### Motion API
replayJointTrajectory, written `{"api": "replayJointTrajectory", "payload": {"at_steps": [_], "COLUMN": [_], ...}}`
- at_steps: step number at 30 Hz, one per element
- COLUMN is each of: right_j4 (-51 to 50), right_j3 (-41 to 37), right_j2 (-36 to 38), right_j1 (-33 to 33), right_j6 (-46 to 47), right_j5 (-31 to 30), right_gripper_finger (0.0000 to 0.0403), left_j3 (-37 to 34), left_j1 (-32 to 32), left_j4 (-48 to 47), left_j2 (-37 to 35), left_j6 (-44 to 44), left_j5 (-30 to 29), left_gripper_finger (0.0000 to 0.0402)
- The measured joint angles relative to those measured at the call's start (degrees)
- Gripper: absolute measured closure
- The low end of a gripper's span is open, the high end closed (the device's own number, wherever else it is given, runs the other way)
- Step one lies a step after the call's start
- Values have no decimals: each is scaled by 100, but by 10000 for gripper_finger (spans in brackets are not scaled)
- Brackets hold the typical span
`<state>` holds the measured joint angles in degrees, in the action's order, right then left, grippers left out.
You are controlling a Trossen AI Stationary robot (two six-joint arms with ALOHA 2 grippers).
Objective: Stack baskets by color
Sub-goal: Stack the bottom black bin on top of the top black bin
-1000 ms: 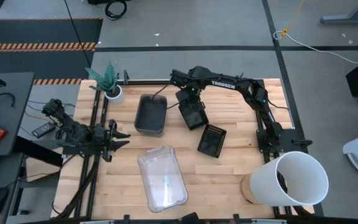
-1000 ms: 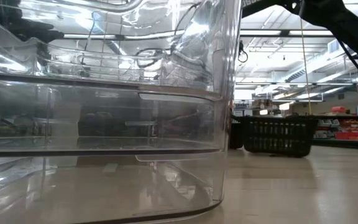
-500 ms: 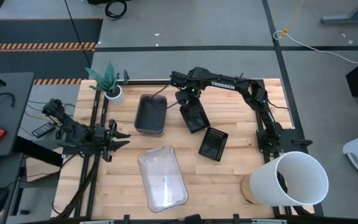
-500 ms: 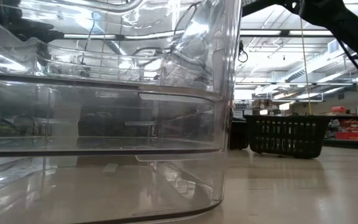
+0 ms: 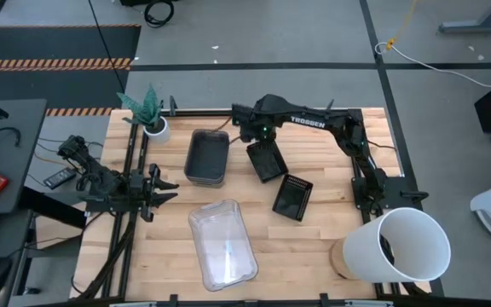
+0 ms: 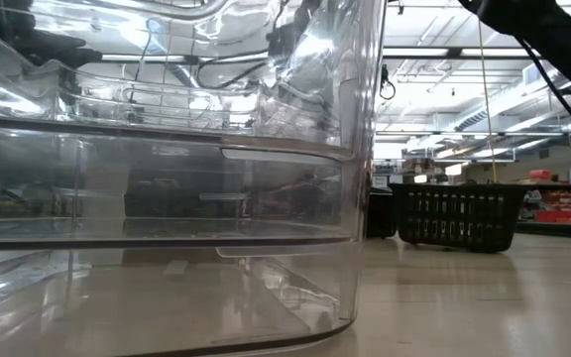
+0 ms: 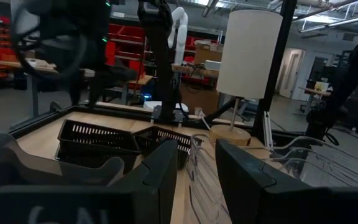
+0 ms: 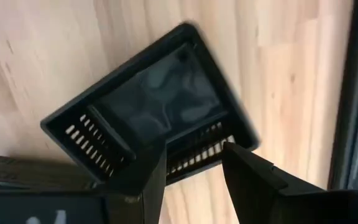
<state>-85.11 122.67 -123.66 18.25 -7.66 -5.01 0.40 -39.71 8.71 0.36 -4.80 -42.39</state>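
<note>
Grey baskets [image 5: 207, 157] left of two slotted trays [image 5: 265, 161]; clear basket [image 5: 222, 243] in front.

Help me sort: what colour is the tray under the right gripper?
Black, with slotted sides; the tray shows best in the right wrist view.

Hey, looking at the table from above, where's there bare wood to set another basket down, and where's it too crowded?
Bare wood lies between the clear basket and the white lamp, and along the far right edge near the right arm's base. It is crowded mid-table, where the grey baskets and two black slotted trays sit beneath the right gripper.
</note>
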Motion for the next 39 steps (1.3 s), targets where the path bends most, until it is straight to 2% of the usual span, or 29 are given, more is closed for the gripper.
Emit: {"api": "replayJointTrajectory", "payload": {"at_steps": [6,11,18,27,33,39], "right_j4": [-557,-489,-94,883,1813,2689], "right_j3": [-387,-749,-2034,-3911,-5081,-5887], "right_j2": [-7,194,738,1950,2538,2811], "right_j1": [-445,-809,-1003,-1112,-1109,-1041], "right_j6": [629,922,1525,2534,2715,2743], "right_j5": [-131,311,205,176,170,279], "right_gripper_finger": [242,243,243,238,217,190], "left_j3": [0,0,0,0,0,0], "left_j1": [0,0,0,0,0,-1], "left_j4": [0,2,33,37,38,39], "left_j2": [0,0,0,0,0,0], "left_j6": [-7,-7,-5,-5,-5,-3], "left_j5": [0,0,2,2,2,2], "left_gripper_finger": [285,285,285,285,285,285]}}
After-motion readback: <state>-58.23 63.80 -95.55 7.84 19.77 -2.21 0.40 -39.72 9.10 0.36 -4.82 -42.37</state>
